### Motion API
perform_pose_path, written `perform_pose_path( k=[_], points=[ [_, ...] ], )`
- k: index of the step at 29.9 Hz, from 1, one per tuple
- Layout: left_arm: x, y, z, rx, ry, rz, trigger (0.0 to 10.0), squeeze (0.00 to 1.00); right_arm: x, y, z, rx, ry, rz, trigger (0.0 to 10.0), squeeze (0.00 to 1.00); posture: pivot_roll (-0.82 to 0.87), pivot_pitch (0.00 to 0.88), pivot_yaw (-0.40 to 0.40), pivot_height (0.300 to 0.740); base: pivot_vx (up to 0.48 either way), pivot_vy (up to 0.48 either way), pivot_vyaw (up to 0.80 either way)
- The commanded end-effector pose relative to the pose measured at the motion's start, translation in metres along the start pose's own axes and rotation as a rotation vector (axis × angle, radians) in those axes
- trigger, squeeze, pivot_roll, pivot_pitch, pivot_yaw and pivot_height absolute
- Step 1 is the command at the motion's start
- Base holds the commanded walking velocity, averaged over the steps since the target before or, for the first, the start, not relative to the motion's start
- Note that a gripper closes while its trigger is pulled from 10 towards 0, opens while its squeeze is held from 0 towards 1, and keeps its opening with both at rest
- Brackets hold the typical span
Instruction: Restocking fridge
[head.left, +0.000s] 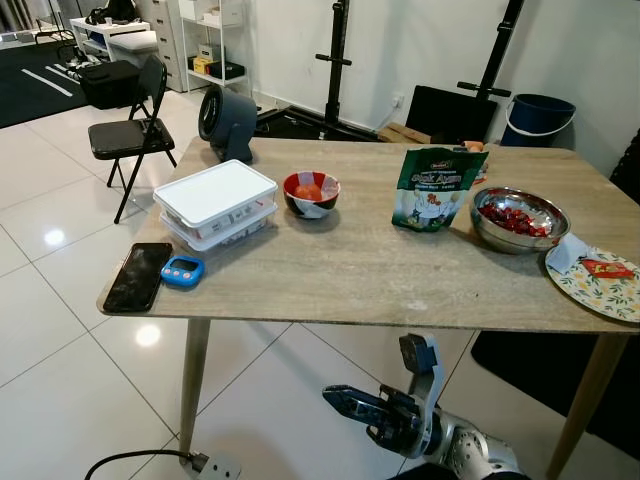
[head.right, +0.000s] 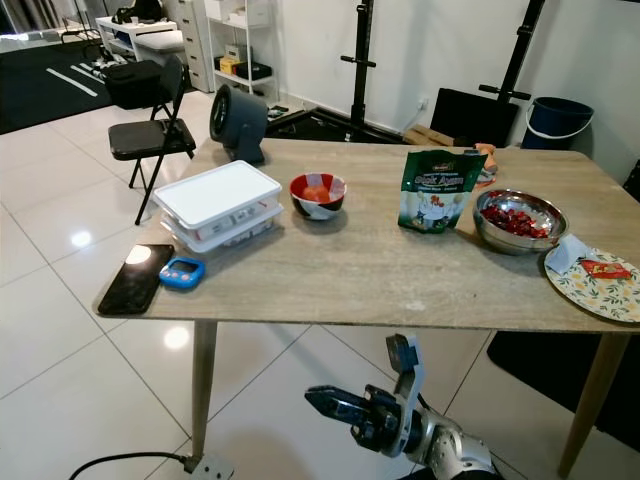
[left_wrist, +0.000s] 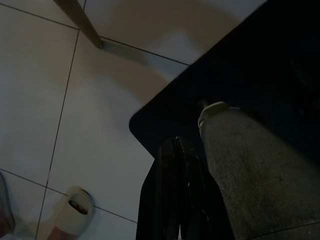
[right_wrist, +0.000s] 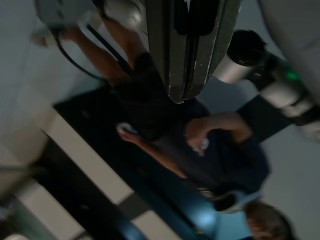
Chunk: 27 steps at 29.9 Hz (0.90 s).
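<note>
White floor tiles are stretching around the wooden worktop (head.left: 380, 275) that I am facing. On it are sitting a white lidded container (head.left: 216, 203), a bowl of orange food (head.left: 311, 193), a green snack pouch (head.left: 429, 189) standing upright, a steel bowl of red fruit (head.left: 518, 219) and a floral plate (head.left: 600, 283). A phone (head.left: 138, 276) and a blue timer (head.left: 182, 270) are lying near the left edge. My right pincer (head.left: 345, 398) is hanging below the worktop edge, fingers pressed together. My left pincer (left_wrist: 175, 150) is pointing at the floor, fingers pressed together.
</note>
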<state>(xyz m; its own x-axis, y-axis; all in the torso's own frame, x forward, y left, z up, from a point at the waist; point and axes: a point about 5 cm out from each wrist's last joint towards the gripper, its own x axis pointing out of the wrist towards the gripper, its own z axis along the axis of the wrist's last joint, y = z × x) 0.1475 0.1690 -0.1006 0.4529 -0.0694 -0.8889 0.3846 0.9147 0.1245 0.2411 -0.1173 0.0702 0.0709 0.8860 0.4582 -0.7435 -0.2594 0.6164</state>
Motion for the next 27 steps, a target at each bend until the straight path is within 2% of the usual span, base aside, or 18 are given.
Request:
perform_pose_path(
  k=[1,8,13,15,19,21,27],
  points=[
    [-0.002,-0.007,-0.014,0.011,0.053,-0.025,10.0,0.00,0.014,0.012,0.009,-0.016,0.008,0.110,10.0,0.00,-0.02,0.000,-0.023,0.740,0.000,0.000,0.00],
    [-0.002,-0.006,-0.015,0.010,0.054,-0.023,10.0,0.00,0.035,0.029,0.017,-0.032,0.065,0.254,10.0,0.00,-0.02,0.000,-0.026,0.740,0.000,0.000,0.00],
    [-0.002,-0.005,-0.015,0.011,0.055,-0.021,10.0,0.00,0.051,0.028,0.020,-0.094,0.095,0.288,10.0,0.00,-0.02,0.000,-0.023,0.740,0.000,0.000,0.00],
    [-0.002,-0.006,-0.016,0.013,0.057,-0.023,10.0,0.00,0.065,0.028,0.024,-0.137,0.099,0.319,10.0,0.00,-0.02,0.000,-0.022,0.740,0.000,0.000,0.00],
    [-0.002,-0.006,-0.016,0.014,0.056,-0.024,10.0,0.00,0.077,0.034,0.027,-0.150,0.117,0.361,10.0,0.00,-0.01,0.000,-0.026,0.740,0.000,0.000,0.00],
    [-0.002,-0.006,-0.016,0.014,0.056,-0.024,10.0,0.00,0.077,0.034,0.027,-0.150,0.117,0.361,10.0,0.00,-0.01,0.000,-0.026,0.740,0.000,0.000,0.00],
    [-0.002,-0.007,-0.017,0.009,0.056,-0.024,10.0,0.00,0.089,0.051,0.030,-0.168,0.158,0.444,10.0,0.00,0.00,0.000,-0.036,0.740,0.000,0.000,0.00]
  ],
)
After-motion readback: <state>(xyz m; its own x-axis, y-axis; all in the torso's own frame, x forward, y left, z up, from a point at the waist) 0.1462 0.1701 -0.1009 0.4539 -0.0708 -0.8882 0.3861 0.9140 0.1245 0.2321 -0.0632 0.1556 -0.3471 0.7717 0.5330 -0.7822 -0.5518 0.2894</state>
